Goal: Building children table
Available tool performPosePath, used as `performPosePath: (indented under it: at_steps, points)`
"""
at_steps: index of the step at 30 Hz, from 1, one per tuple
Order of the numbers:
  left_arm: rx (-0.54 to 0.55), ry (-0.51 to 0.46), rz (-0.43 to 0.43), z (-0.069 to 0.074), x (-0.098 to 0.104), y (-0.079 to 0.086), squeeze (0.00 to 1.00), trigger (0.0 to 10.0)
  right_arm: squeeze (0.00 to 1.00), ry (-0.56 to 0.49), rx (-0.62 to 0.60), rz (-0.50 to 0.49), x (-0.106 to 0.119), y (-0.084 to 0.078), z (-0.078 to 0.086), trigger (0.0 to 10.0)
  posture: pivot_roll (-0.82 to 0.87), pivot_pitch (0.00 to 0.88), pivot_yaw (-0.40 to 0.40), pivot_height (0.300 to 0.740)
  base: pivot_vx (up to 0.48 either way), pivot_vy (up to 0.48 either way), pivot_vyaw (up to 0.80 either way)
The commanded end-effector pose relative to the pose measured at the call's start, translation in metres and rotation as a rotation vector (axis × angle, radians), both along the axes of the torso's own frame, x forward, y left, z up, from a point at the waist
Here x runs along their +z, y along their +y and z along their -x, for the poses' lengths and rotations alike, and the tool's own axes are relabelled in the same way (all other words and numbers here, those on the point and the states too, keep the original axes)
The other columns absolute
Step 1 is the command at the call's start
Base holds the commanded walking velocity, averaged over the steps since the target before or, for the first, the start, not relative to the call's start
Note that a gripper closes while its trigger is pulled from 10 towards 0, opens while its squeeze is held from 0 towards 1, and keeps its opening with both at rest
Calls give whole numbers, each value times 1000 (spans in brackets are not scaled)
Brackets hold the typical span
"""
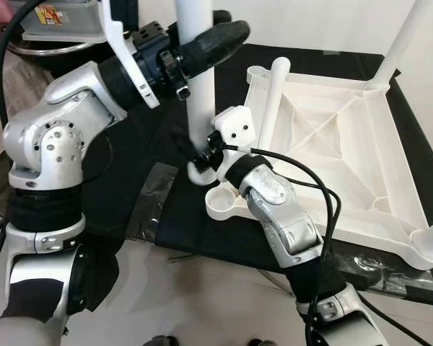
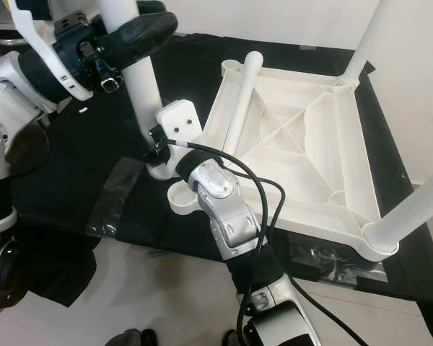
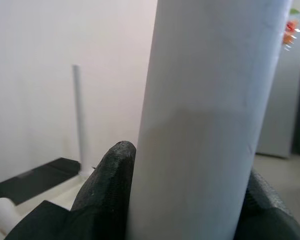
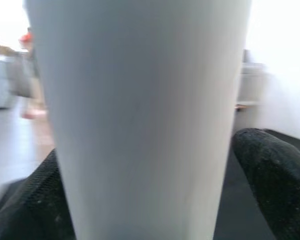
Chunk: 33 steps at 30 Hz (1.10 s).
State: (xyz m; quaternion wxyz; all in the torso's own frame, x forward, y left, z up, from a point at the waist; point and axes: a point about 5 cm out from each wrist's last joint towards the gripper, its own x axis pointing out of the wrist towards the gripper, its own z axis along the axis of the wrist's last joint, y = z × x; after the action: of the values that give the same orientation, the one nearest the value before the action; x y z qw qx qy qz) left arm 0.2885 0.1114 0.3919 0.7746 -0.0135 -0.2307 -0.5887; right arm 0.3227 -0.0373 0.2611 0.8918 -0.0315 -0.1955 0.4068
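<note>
- The white table top [image 1: 332,137] lies upside down on a black mat [image 1: 151,137], underside ribs facing up; everything below is placed against this top.
- Two legs already stand upright at its far-right corner [image 1: 408,40] and near-right corner [image 2: 418,205], and a third leg [image 1: 273,108] lies loose in the top along its left side.
- The leg being fitted [image 1: 198,86] stands nearly upright just outside the top's near-left corner, its foot beside the open round socket [image 1: 220,202] but, as far as I can judge, not yet in it.
- The left gripper [image 1: 202,47] is clamped around this leg high up; in the left wrist view one black finger [image 3: 107,190] presses the white tube on each side.
- The right gripper [image 1: 202,155] is open around the same leg low down, close to its foot, with a finger [image 4: 275,185] on either flank of the tube and a gap beside one of them.
- To do this step well, I would move the foot toward the top until it sits centred over the socket, using the lower grip to steer and the upper grip to keep the tube plumb.
- Press straight down only once the foot is aligned; a tilted push could jam the end on the socket rim or shove the top along the mat.
- The right arm's cable [image 1: 303,173] hangs over the near-left corner and should be kept out of the socket.
</note>
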Motion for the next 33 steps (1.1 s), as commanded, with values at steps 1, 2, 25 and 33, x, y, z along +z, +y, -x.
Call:
performPosePath:
  at_steps: [1,2,25,33]
  points:
    - [-108,7,-86,6,-6,-13,0,0,1000,-31,136,6,15,6,8,10000,-44,102,21,740,0,0,0]
    - [-108,7,-86,6,-6,-13,0,0,1000,-31,136,6,15,6,8,10000,-44,102,21,740,0,0,0]
    - [-357,33,-215,10,-24,-35,0,0,0,131,710,210,6,11,19,0,-41,73,13,740,0,0,0]
    - [-380,26,-211,16,-24,-40,0,0,0,154,720,258,2,7,16,0,-35,62,12,740,0,0,0]
